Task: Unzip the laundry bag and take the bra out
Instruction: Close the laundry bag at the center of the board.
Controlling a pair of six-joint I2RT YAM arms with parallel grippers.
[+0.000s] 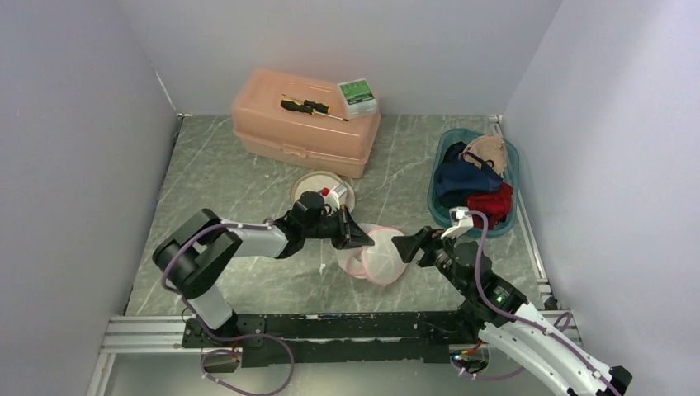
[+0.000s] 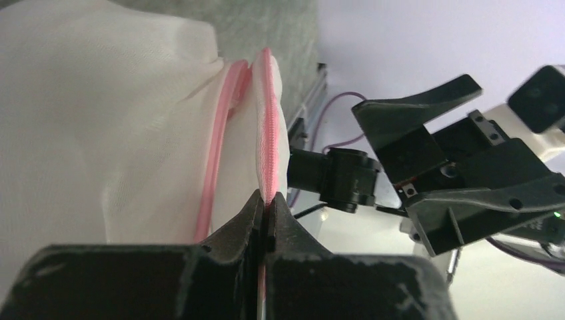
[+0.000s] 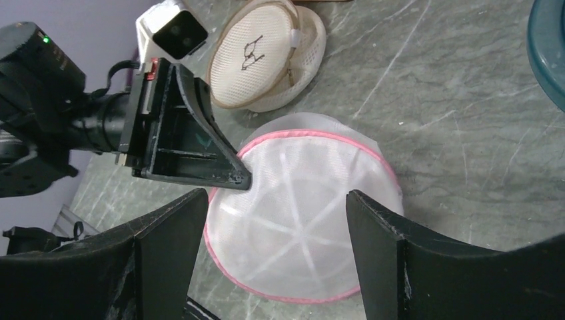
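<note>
The laundry bag (image 1: 376,257), a white mesh dome edged in pink, sits on the grey marbled tabletop (image 1: 248,181) between the two tools, its body just ahead of the right tool's spread fingers. The left tool (image 2: 268,208) is closed on the bag's pink zipper band (image 2: 270,127), pinching that edge between its fingertips so that it stands up as a ridge on the side of the bag nearest this tool. The right tool (image 1: 410,245) is open, jaws wide apart. It hovers just beside the opposite side of the bag and faces the left tool across it; whether it touches the mesh cannot be told. Just behind the left tool lies a round cream mesh pouch (image 1: 322,190) with a small drawing on its face. Farther beyond stands a peach plastic case (image 1: 301,128) carrying a screwdriver (image 1: 309,106) and a small green-and-white box (image 1: 357,96). Beyond the right tool, a teal basket (image 1: 513,161) holds bunched clothes (image 1: 475,186).
</note>
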